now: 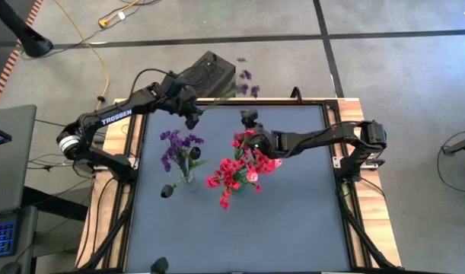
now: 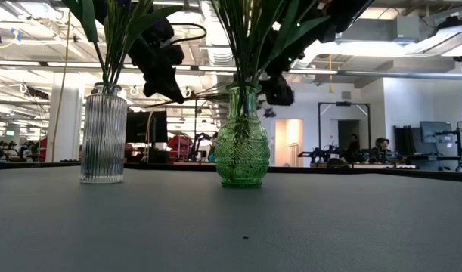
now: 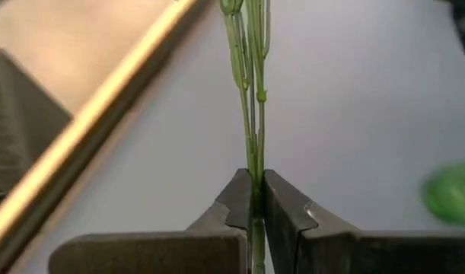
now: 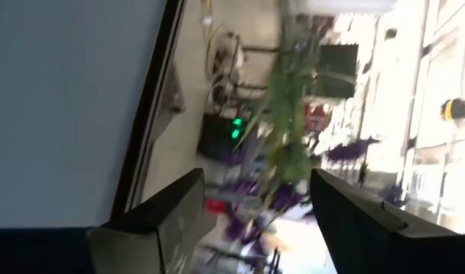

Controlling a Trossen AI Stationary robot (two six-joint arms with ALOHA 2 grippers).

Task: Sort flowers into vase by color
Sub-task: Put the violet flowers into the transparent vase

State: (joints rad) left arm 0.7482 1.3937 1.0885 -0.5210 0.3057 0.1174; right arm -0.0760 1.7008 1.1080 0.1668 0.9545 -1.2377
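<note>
The left hand (image 1: 192,116) is left of the desk's centre, near the back edge, its fingers (image 3: 240,202) pinched tight on a thin green stem (image 3: 255,114). In the high view that stem runs back past the desk's rear edge, ending in purple blossoms (image 1: 247,80) that hang over the floor beside a dark box (image 1: 205,74). The right hand (image 1: 251,122) is near the middle of the desk, just behind the red flowers (image 1: 236,171), with its fingers (image 4: 179,209) spread apart and nothing between them. The red bunch stands in a green vase (image 2: 242,140) at the desk's centre; a purple bunch (image 1: 179,146) stands in a clear ribbed vase (image 2: 103,136) to its left, the two vases apart. A dark tulip (image 1: 167,190) shows beside the clear vase in the high view, and another dark blossom (image 1: 160,264) sits to the vase's left.
</note>
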